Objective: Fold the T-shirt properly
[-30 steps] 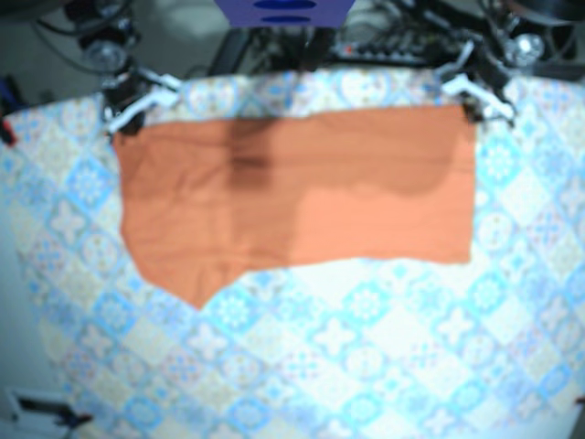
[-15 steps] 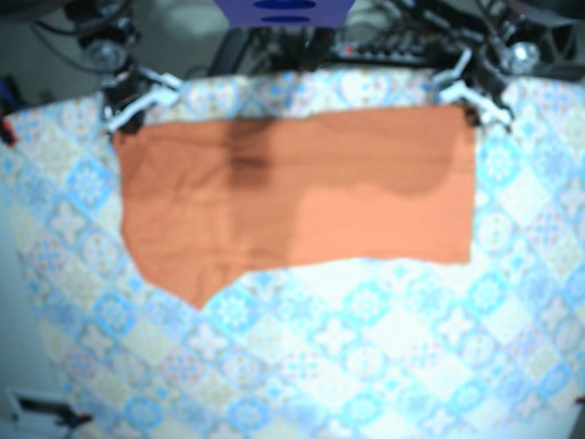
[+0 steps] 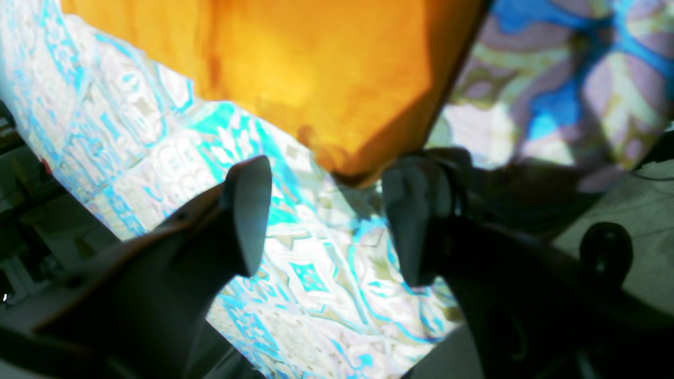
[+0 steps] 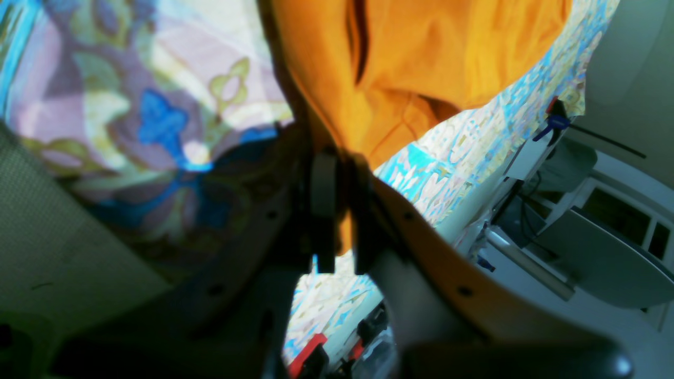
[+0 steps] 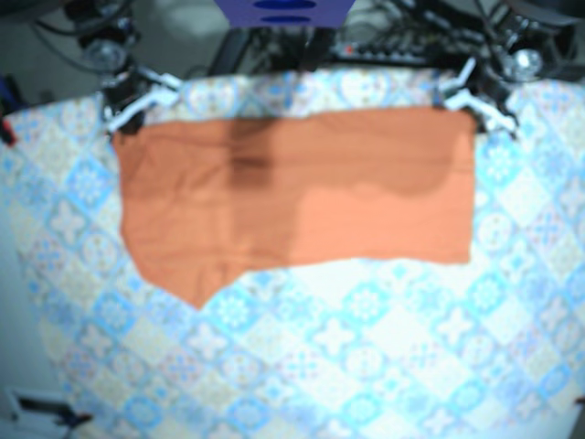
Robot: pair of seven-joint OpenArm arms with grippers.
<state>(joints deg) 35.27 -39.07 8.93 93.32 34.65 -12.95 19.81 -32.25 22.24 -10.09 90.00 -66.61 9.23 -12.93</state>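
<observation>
I reckon one fold's done: the orange T-shirt [image 5: 292,192] lies flat across the far tablecloth [image 5: 366,347], my right gripper [image 4: 339,173] pinching one far corner, my left gripper [image 3: 331,184] spread apart beside the other, more folds to go.

The overhead view is coming out soft and blurred all over. A dark shadow is crossing the orange fabric T-shirt [image 5: 366,219] near its far edge. In my wrist views, hard light is bleaching the blue-patterned tablecloth [image 3: 158,142], and my left pincer [image 3: 334,179] is appearing unfocused.
</observation>
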